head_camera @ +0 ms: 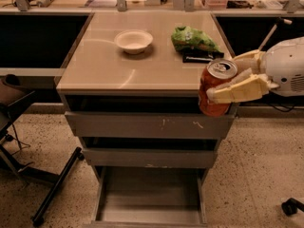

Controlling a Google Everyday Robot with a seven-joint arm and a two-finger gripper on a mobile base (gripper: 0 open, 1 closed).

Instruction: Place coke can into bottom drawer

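Observation:
The coke can (213, 82) is red-orange with a silver top. It hangs upright in the air at the cabinet's front right corner, level with the top edge. My gripper (235, 77) comes in from the right and is shut on the can, with one cream finger (237, 90) across its front and the other behind it. The bottom drawer (151, 212) is pulled open below, a shallow grey tray with a bare floor. It lies well below and to the left of the can.
A white bowl (133, 41) sits on the beige countertop (104, 65). A green chip bag (192, 38) and a black object (199, 56) lie at the back right. The scratched top drawer front (142, 126) and middle front (147, 156) are closed. Black chair legs (52, 189) stand at left.

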